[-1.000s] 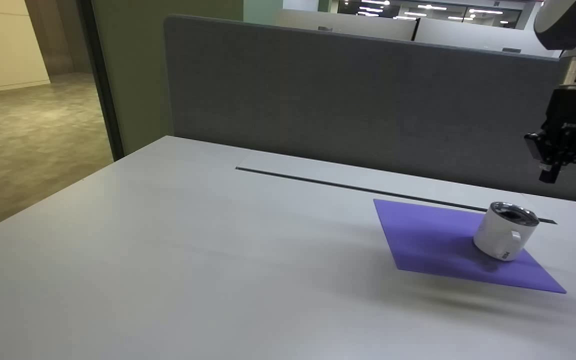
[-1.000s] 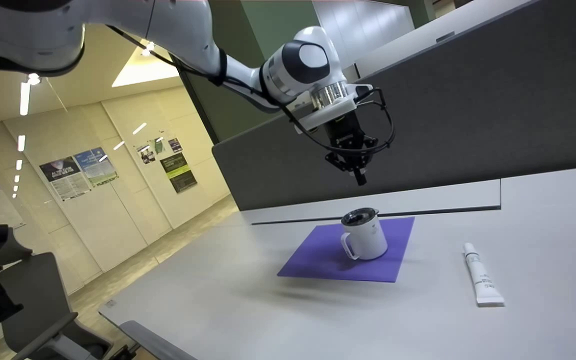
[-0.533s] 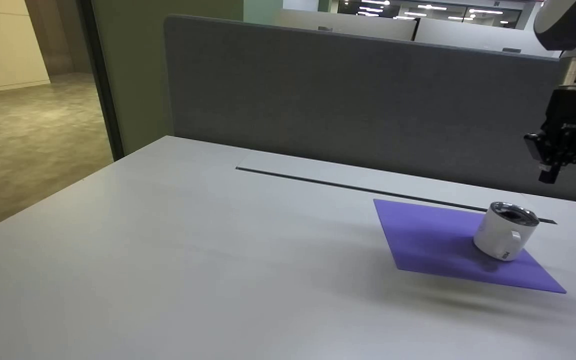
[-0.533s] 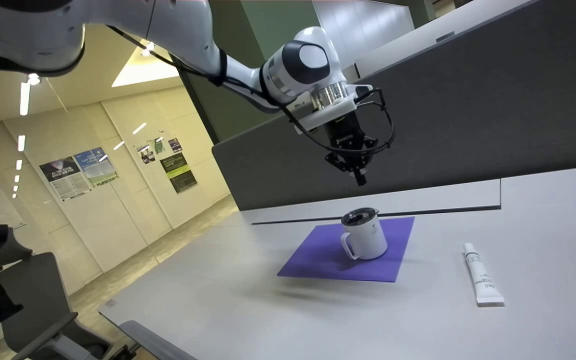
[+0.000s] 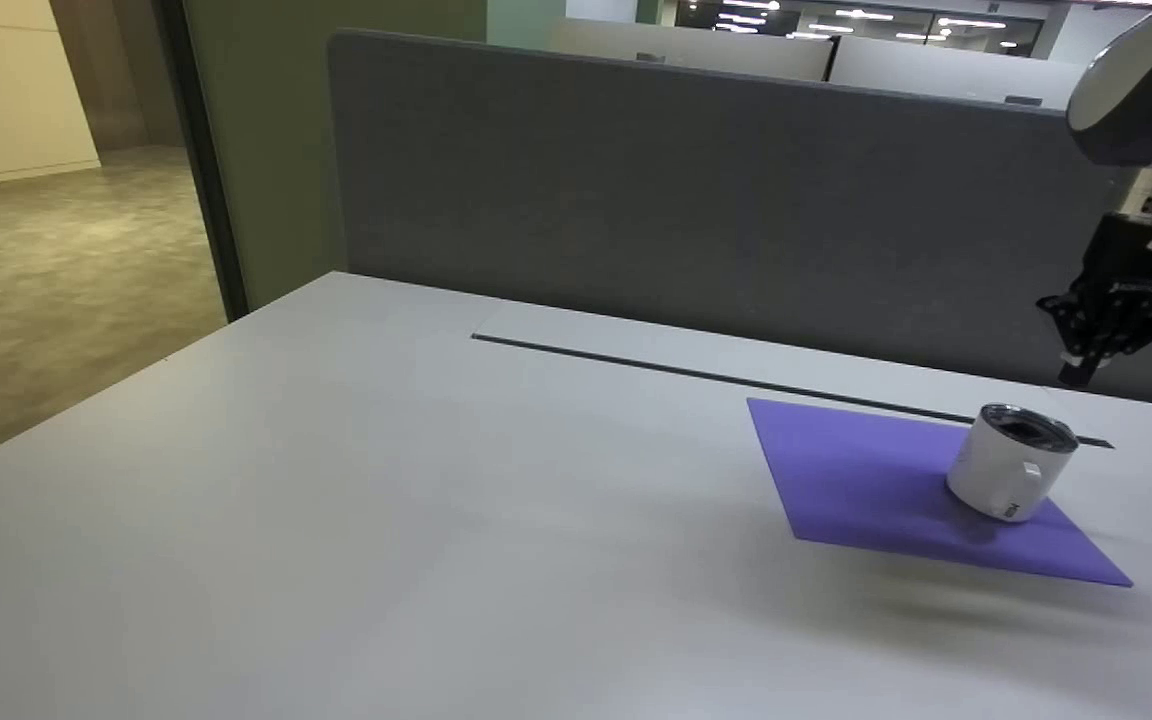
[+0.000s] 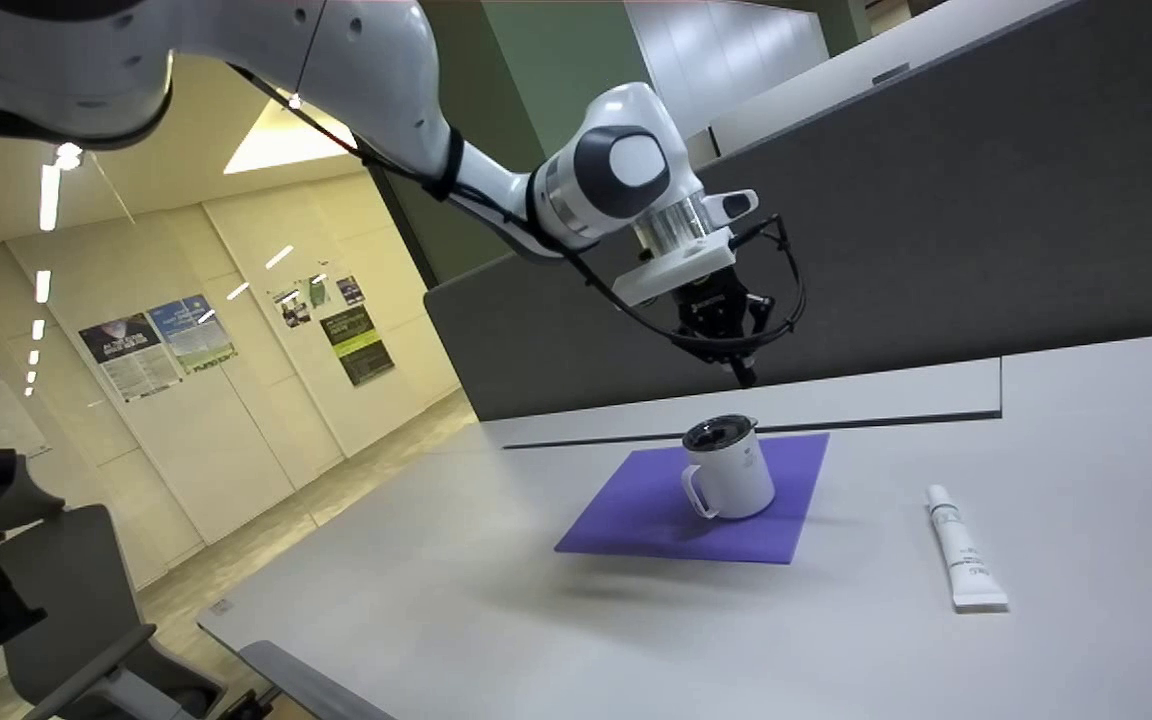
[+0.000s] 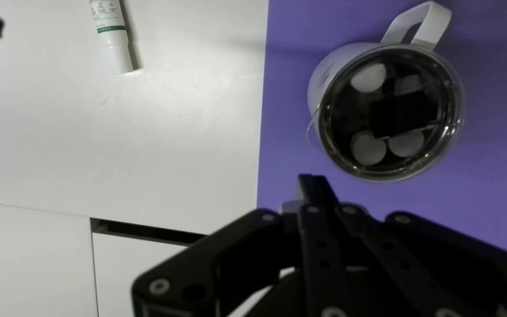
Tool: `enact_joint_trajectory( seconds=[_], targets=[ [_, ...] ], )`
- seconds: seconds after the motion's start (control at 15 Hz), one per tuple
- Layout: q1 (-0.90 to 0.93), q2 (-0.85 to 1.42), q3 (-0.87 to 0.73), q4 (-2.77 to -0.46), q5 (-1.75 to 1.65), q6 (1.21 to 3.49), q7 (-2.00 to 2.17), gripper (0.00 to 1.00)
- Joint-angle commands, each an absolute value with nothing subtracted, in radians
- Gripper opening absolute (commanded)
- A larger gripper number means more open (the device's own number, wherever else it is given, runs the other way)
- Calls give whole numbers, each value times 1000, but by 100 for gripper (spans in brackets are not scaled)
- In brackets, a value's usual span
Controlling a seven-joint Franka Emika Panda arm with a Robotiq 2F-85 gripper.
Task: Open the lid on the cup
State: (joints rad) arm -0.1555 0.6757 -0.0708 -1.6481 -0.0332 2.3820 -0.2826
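The white cup (image 5: 1001, 485) stands upright on the purple mat (image 5: 846, 480), its handle to one side; both also show in the other views. The lid (image 6: 719, 432), dark, clear and round, sits on the cup's rim in both exterior views. In the wrist view the lid (image 7: 398, 114) shows a dark square slider and reflections, and a small clear tab sticks out at its left edge. My gripper (image 5: 1076, 375) is shut and empty, above and behind the cup, touching nothing. In the wrist view the gripper (image 7: 312, 177) points just below the lid's lower left edge.
A white tube (image 6: 964, 550) lies on the table beside the mat. A dark slot (image 5: 716, 376) runs along the table behind the cup. A tall grey divider (image 6: 936, 230) stands behind the gripper. A cable (image 6: 636, 310) loops around the wrist.
My gripper has come down. It has shifted slightly left in an exterior view and slightly right in the opposite one. It stays shut. The cup, lid, mat and tube have not moved.
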Motion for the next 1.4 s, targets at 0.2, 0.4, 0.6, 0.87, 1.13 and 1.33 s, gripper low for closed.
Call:
enact_joint_trajectory(
  seconds=[0.2,0.4,0.6,0.87,1.13,1.33],
  targets=[
    [-174,625,-40,-1755,-24,2404,-281,0],
    [-175,622,-34,-1776,-21,2432,-285,0],
    [-173,620,-30,-1793,-22,2451,-286,0],
    [-178,619,-18,-1810,-17,2489,-297,0],
    [-174,627,-9,-1819,-23,2520,-309,0],
    [-172,634,-4,-1820,-25,2523,-310,0]
  ],
)
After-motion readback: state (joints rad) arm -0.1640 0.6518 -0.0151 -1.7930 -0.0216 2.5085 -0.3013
